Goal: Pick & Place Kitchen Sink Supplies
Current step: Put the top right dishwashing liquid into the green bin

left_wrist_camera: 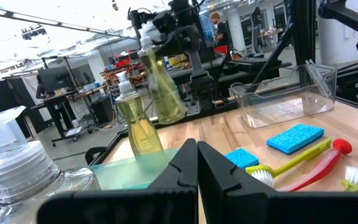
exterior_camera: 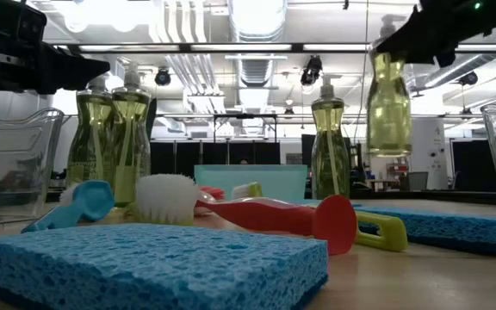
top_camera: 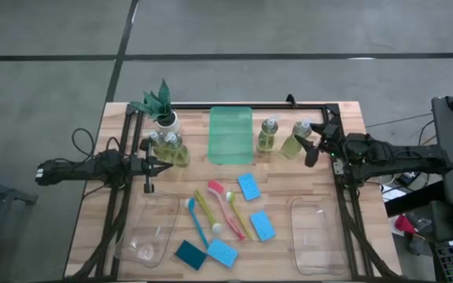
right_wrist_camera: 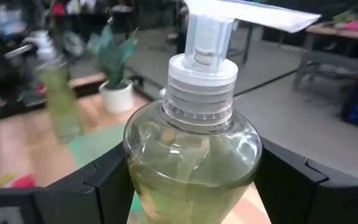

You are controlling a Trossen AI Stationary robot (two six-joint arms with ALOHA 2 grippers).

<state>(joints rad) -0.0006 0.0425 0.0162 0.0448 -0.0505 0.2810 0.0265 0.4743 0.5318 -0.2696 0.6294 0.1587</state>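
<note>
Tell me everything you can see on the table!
Standing clear pump bottles of yellow-green soap: three, two back left, one beside the tray.
Lifted clear pump bottle of yellow-green soap: one, back right, off the table.
Rectangular sponges: three blue, one teal, front middle.
Long-handled brushes: at least three, blue, yellow, pink-red, middle.
Green tray: one, back middle.
Clear plastic bins: two, front corners.
Spiky green plant in a white pot: one, back left.
Left gripper: fingers shut, empty.
Right gripper: fingers around the lifted bottle.

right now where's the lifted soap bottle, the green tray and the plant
lifted soap bottle (exterior_camera: 388, 108), low view, its yellow-green body
green tray (top_camera: 231, 134), high view, its ribbed floor
plant (top_camera: 156, 103), high view, its spiky leaves
</note>
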